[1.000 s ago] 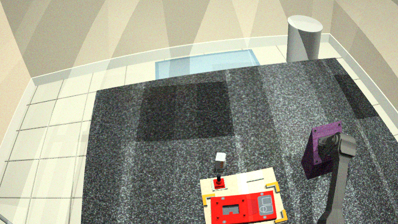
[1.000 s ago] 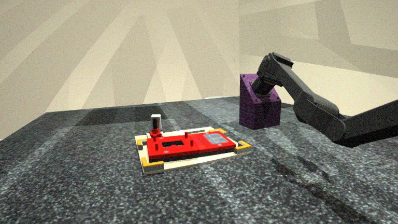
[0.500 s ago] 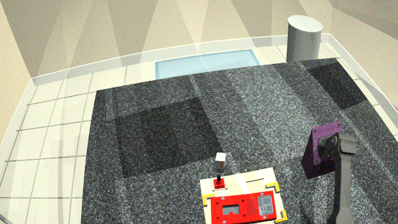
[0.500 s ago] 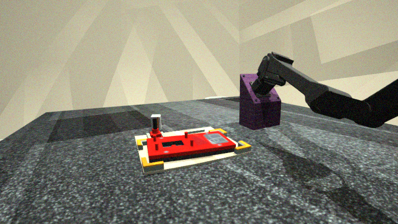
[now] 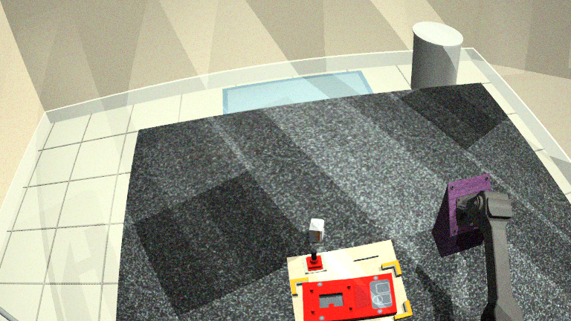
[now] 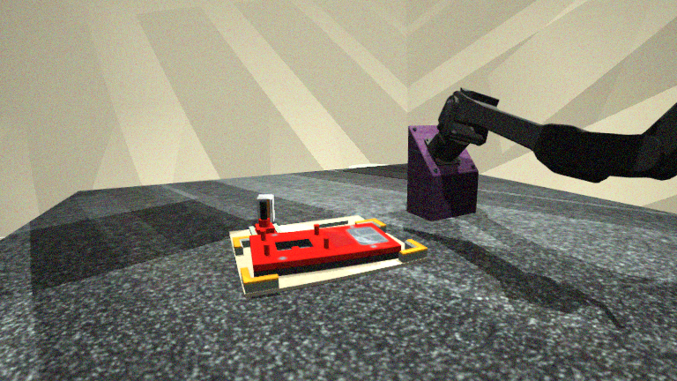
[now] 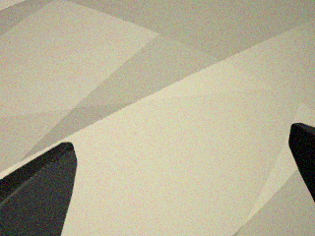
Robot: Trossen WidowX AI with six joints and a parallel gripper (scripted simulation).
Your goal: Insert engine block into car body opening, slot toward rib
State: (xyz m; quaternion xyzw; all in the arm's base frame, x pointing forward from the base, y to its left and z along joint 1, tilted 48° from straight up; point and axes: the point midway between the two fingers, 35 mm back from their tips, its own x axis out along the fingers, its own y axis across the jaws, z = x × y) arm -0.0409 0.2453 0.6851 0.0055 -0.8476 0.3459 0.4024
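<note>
The red car body (image 5: pixel 357 294) (image 6: pixel 329 250) lies flat on a pale board. Its rectangular opening (image 5: pixel 326 299) (image 6: pixel 286 245) shows no block inside, with a small rib at one long edge. A small block (image 5: pixel 316 229) (image 6: pixel 265 208), silver-white with a dark side, apparently the engine block, stands upright above a red stand (image 5: pixel 314 263) (image 6: pixel 264 227) at the board's back left corner. Its slot cannot be made out. My gripper (image 7: pixel 185 144) is open and empty, with its fingers wide apart against a bare wall in the wrist view. It is outside the top and exterior views, away from the block and car body.
The pale board (image 5: pixel 343 254) (image 6: pixel 309 283) has yellow corner brackets (image 5: pixel 403 310) (image 6: pixel 260 277) around the car body. Thin pegs (image 6: pixel 325 242) stand up from the body. The purple arm mount (image 5: pixel 439 233) (image 6: pixel 442 194) is to the right, and the dark arm (image 5: pixel 499 258) (image 6: pixel 589 152) extends from it. A grey cylinder (image 5: pixel 436 63) stands far back.
</note>
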